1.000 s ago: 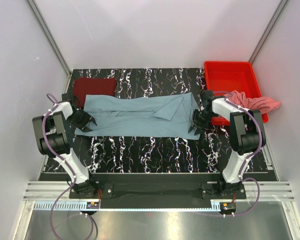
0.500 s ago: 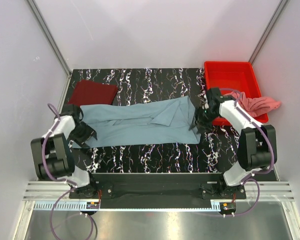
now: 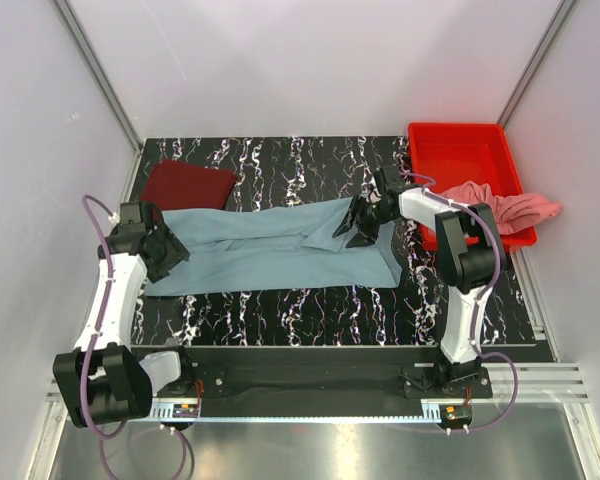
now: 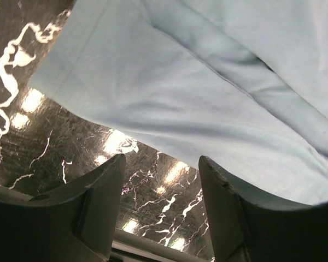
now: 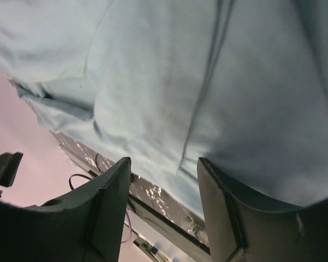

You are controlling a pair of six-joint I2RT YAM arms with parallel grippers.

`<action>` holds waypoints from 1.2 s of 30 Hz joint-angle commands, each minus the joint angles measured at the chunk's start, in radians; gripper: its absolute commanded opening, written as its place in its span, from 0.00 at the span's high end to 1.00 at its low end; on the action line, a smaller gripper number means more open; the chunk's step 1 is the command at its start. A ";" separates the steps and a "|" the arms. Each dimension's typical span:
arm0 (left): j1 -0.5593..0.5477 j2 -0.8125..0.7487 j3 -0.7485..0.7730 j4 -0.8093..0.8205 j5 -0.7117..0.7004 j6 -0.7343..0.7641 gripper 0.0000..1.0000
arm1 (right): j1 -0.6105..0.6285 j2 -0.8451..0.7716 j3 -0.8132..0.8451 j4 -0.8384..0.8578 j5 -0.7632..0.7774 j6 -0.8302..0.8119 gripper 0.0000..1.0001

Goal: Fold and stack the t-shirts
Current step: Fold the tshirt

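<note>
Folding looks roughly one third done, judging by the layout. Maroon t-shirt [image 3: 185,185] lies as a neat folded rectangle at the far-left corner of the table [image 3: 300,305], so that one reads as finished and probably marks the stack spot. Grey-blue t-shirt [image 3: 270,250] stretches across the table centre as a long, creased band. It appears folded in lengthwise but not crosswise, so it is mid-fold. Its left end lies just beside the maroon one; whether they touch cannot be told.

Salmon pink t-shirt [image 3: 515,205] hangs crumpled over the near-right rim of the red tray [image 3: 455,150], unfolded and untouched. Left to do: finish the grey-blue, stack it, then fold and stack the pink.

Left gripper [image 4: 161,162] sits at the shirt's left end, fingers apart, table showing between them, nothing pinched. Right gripper [image 5: 163,164] sits over the shirt's right part, fingers likewise spread, cloth beyond them but not clamped.

Surface: glossy black tabletop with white marble veining, reflecting lights. Room: plain white walls on three sides, aluminium corner posts [image 3: 95,70], and a metal rail [image 3: 310,385] along the near edge where the arm bases mount.
</note>
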 commanded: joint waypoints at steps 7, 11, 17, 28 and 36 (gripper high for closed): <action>-0.020 -0.043 -0.024 0.000 0.058 0.061 0.42 | -0.004 0.077 0.085 0.122 0.014 0.026 0.43; -0.022 -0.044 -0.021 -0.003 0.056 0.064 0.42 | -0.004 0.097 0.088 0.159 0.011 0.055 0.44; -0.022 -0.029 -0.004 -0.006 0.056 0.064 0.42 | -0.002 0.150 0.137 0.199 -0.025 0.089 0.48; -0.022 0.011 0.048 -0.005 0.045 0.058 0.42 | 0.042 0.286 0.365 0.405 -0.136 0.420 0.64; -0.037 0.032 0.077 0.018 0.050 0.049 0.42 | 0.062 0.336 0.763 0.161 -0.168 0.264 0.42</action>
